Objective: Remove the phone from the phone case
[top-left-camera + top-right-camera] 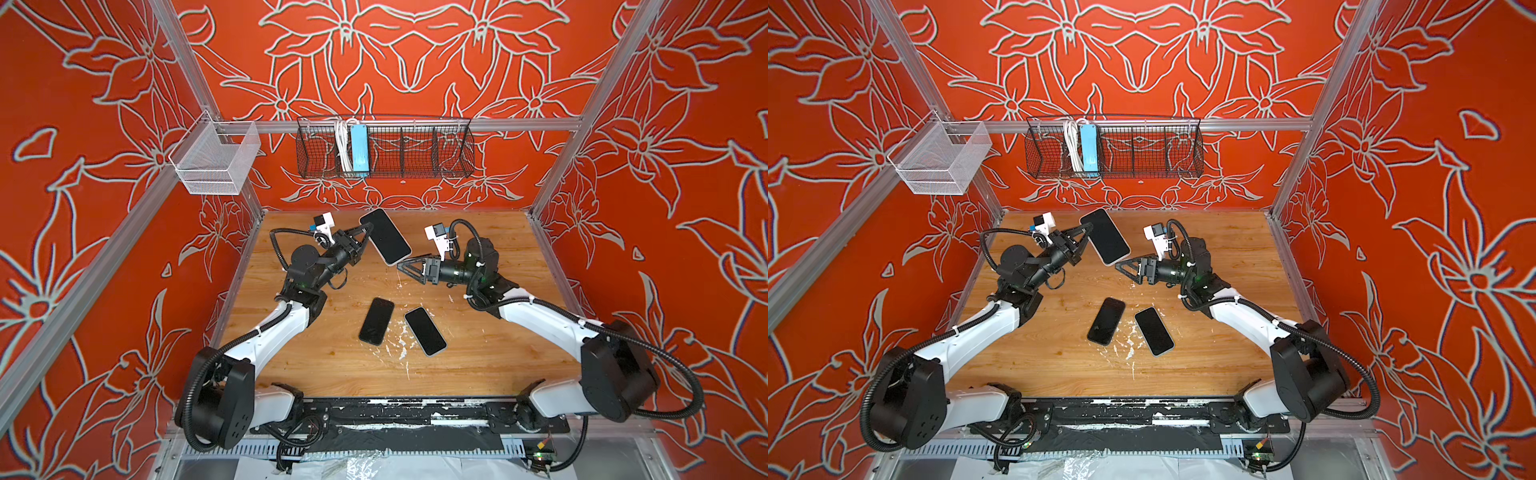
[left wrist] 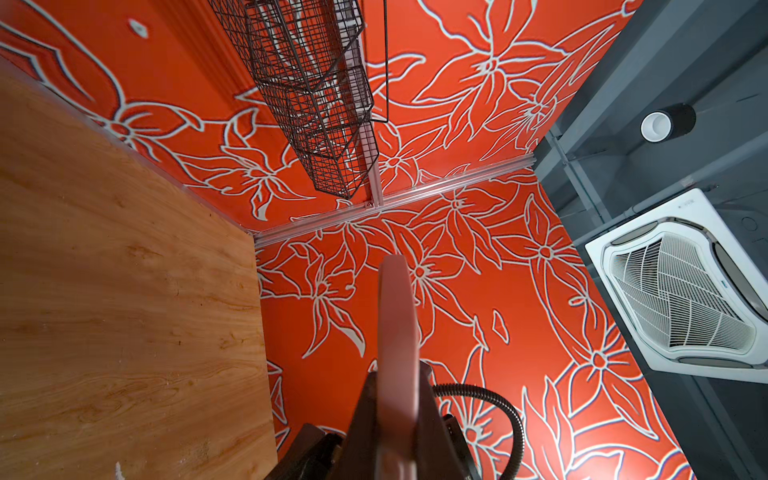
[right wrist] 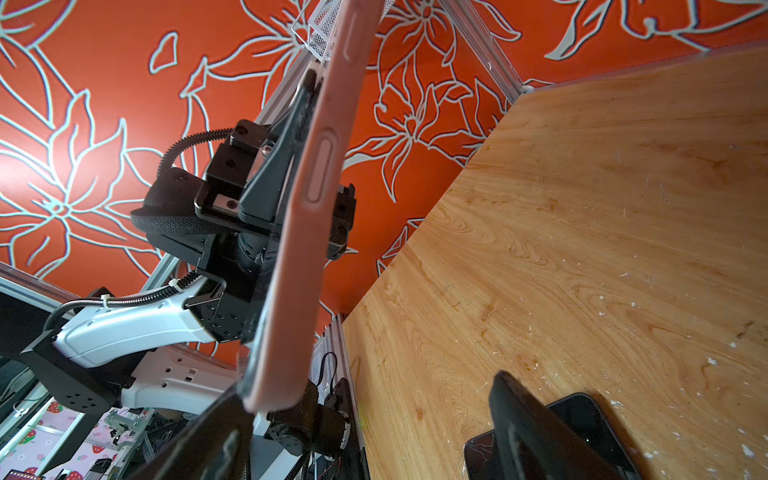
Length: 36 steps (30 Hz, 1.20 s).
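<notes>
Overhead, left gripper (image 1: 368, 229) clamps phone (image 1: 385, 237), right gripper (image 1: 401, 266) gapes; wrist views reveal pink case (image 3: 316, 187).

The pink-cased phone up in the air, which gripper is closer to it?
Left. The left gripper is shut on the phone, gripping its side edge and holding it above the table. The right gripper is open at the phone's lower corner, not clamping it.

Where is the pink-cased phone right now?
In both top views the pink-cased phone is held off the table toward the back, near the middle, clamped in the left claw; the open right claw sits by its near corner.
</notes>
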Motion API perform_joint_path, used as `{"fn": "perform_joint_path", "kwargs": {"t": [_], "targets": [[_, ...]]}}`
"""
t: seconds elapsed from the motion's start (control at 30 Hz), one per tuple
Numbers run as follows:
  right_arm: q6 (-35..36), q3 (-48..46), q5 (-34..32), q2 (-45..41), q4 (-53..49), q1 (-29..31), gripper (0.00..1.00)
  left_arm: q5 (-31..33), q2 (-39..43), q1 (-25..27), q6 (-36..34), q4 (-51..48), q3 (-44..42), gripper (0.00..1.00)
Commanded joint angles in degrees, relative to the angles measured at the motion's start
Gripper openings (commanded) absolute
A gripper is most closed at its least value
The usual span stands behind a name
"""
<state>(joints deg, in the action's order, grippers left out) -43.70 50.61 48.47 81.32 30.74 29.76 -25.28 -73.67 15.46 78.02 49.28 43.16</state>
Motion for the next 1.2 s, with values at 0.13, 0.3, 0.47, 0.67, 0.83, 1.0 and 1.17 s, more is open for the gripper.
{"fn": "perform_joint_path", "kwargs": {"t": [0.13,0.3,0.47,0.67,0.83,1.0,1.17], "targets": [[-0.4,1.1,1.0,-0.3,3.5,0.4,0.89,0.1,-0.1,0.8,0.3,5.0,1.4,0.00],[-0.8,0.9,2.6,-0.3,6.2,0.4,0.89,0.2,-0.4,1.0,0.1,4.8,1.7,0.00],[-0.3,0.9,1.9,-0.2,4.4,0.4,0.89,0.3,-0.8,1.4,0.7,5.4,2.0,0.00],[0.0,0.7,1.8,0.1,4.1,0.5,0.89,0.4,-0.8,1.6,0.6,5.2,2.7,0.00],[1.9,0.4,1.8,-0.3,1.8,0.4,0.89,0.8,-0.9,1.6,0.3,4.9,3.2,0.00],[2.1,-0.4,2.0,-0.9,1.7,0.5,0.85,0.8,-1.6,1.7,0.5,4.9,4.1,0.00],[1.9,-0.6,1.3,-1.3,2.1,0.4,0.84,0.6,-1.8,1.7,0.7,5.0,4.4,0.00]]}}
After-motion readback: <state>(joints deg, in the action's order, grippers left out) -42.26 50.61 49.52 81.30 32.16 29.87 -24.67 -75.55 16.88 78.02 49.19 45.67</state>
